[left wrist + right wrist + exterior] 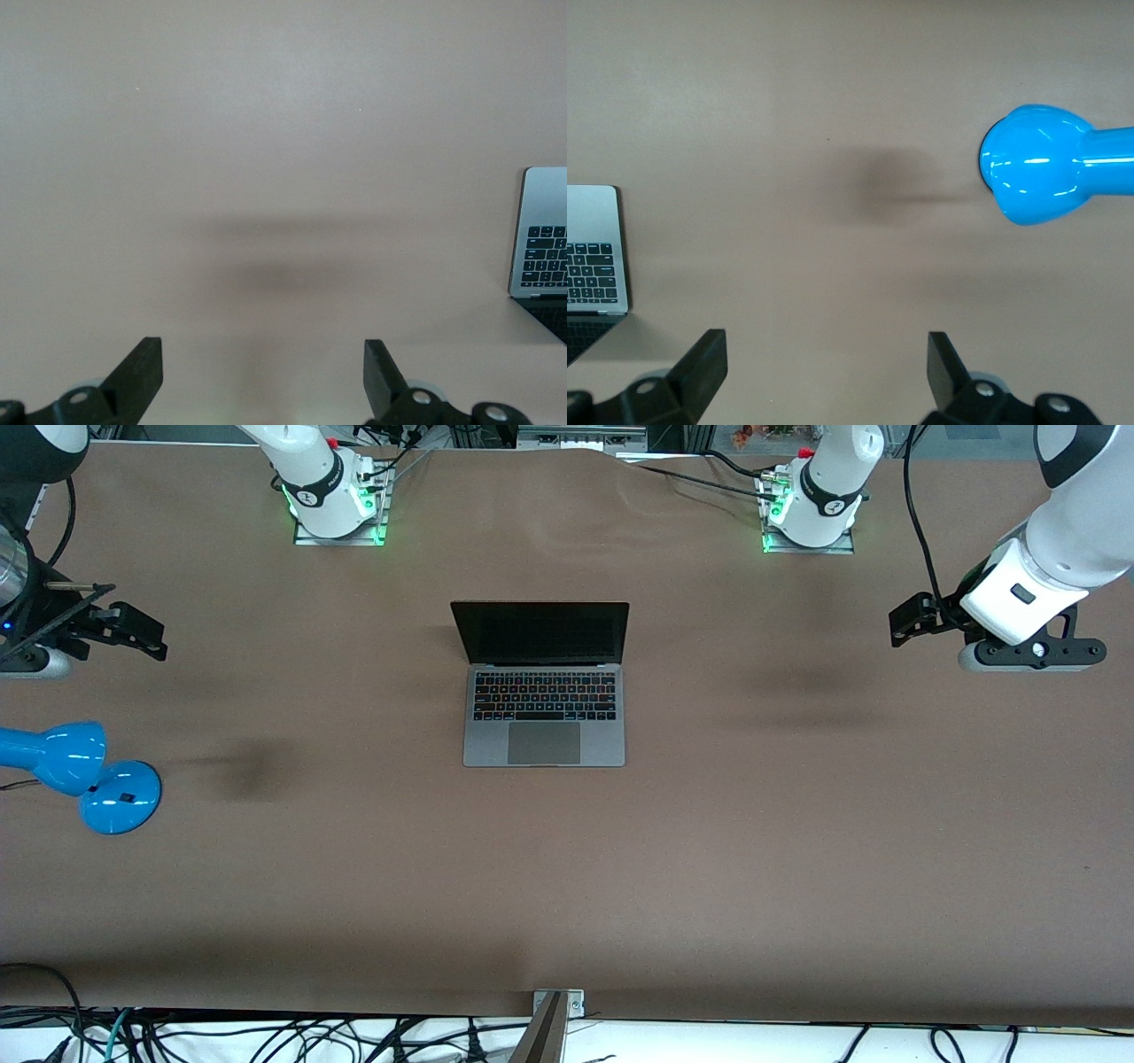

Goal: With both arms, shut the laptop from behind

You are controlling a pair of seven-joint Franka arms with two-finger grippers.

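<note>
The space-grey laptop (544,717) stands open in the middle of the table, its black screen (540,632) upright and facing the front camera. My left gripper (905,623) hangs open and empty over bare table toward the left arm's end, well apart from the laptop. My right gripper (142,632) hangs open and empty over the table toward the right arm's end. In the left wrist view the open fingers frame bare table (263,354) and the laptop's corner (540,235) shows at the edge. The right wrist view (827,350) shows the same, with the laptop's corner (594,248).
A blue lamp (80,775) lies on the table toward the right arm's end, nearer the front camera than the right gripper; its head also shows in the right wrist view (1036,177). The arms' bases (337,505) (811,514) stand along the table's edge.
</note>
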